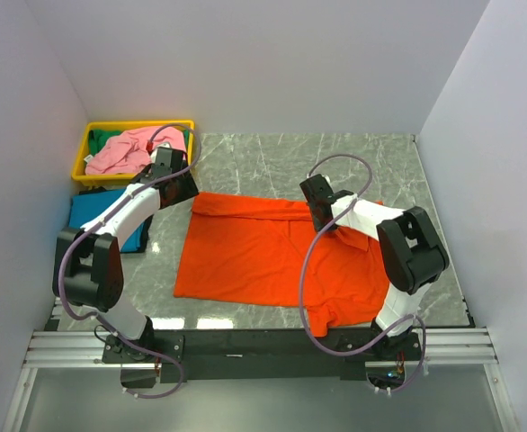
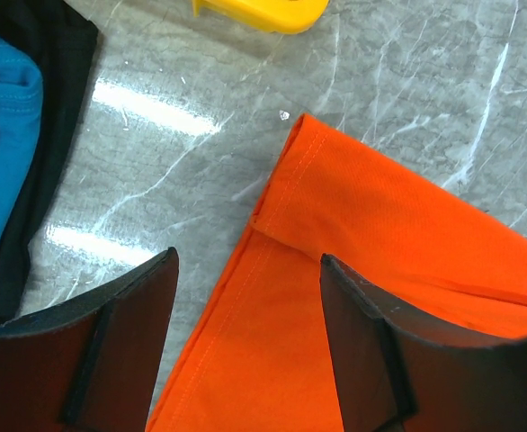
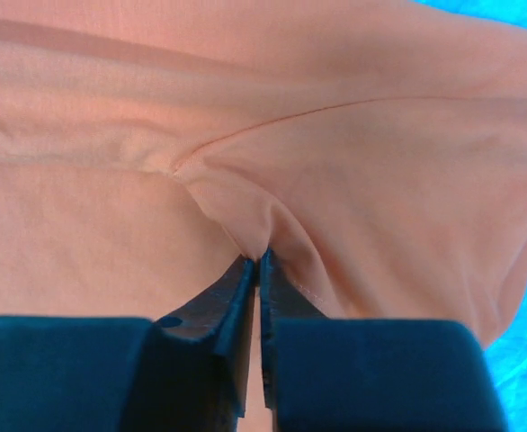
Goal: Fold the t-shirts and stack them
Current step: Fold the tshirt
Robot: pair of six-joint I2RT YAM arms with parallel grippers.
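Observation:
A bright orange t-shirt (image 1: 245, 252) lies spread across the marble table, with a band along its far edge folded over. My left gripper (image 1: 181, 184) hovers open over the shirt's far left corner (image 2: 380, 216), one finger on each side of the hem, and holds nothing (image 2: 248, 261). My right gripper (image 1: 316, 200) is shut on a pinched ridge of the orange cloth (image 3: 335, 180) by a sleeve seam (image 3: 259, 256). A teal blue t-shirt (image 1: 102, 211) lies folded at the left. A pale pink t-shirt (image 1: 124, 148) is bunched in the tray.
The yellow tray (image 1: 88, 144) stands at the back left and also holds something green (image 1: 111, 137). The teal shirt rests on a black cloth (image 2: 52, 54) by the left wall. White walls close in the table on three sides.

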